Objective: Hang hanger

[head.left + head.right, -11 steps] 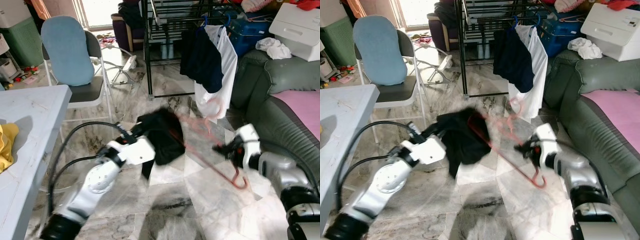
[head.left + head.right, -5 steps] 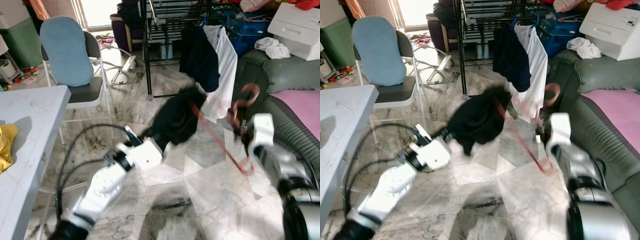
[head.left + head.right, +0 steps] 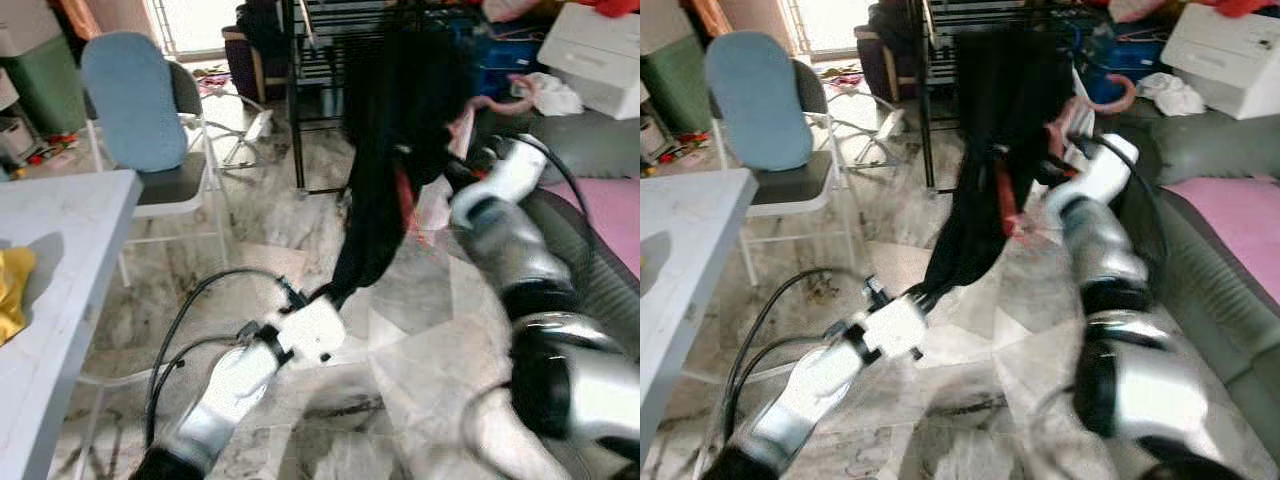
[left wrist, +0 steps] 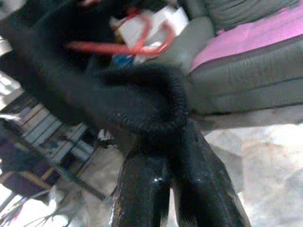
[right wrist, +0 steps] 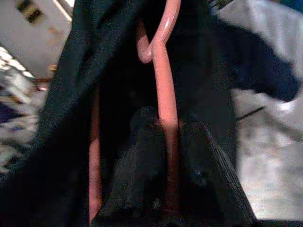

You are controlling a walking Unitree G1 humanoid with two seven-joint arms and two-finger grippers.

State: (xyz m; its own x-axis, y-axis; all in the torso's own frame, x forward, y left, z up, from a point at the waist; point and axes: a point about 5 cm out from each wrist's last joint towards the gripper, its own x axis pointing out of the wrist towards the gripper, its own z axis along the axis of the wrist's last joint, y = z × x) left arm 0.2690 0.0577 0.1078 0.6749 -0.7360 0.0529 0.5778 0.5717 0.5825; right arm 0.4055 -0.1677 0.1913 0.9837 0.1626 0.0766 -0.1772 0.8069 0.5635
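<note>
A black garment (image 3: 385,170) on a pink hanger (image 5: 163,71) is held up high in front of the black drying rack (image 3: 296,110). The hanger's hook (image 3: 1110,93) points right, near the rack's top. My right gripper (image 5: 169,142) is shut on the hanger's bar, with the right arm (image 3: 500,200) raised beside the garment. My left gripper (image 3: 305,297) sits lower and is shut on the garment's hanging bottom end; the left wrist view has its fingers (image 4: 142,189) pinching black cloth (image 4: 142,109). The picture is blurred by motion.
A blue-backed folding chair (image 3: 130,100) stands left of the rack. The white table (image 3: 60,240) with a yellow cloth (image 3: 12,290) is at the near left. A dark sofa with a pink cushion (image 3: 610,195) and a white box (image 3: 600,50) are on the right.
The right arm has swung the garment and hanger up from low over the floor to the rack. The right gripper rose high; the left kept hold of the cloth's lower end.
</note>
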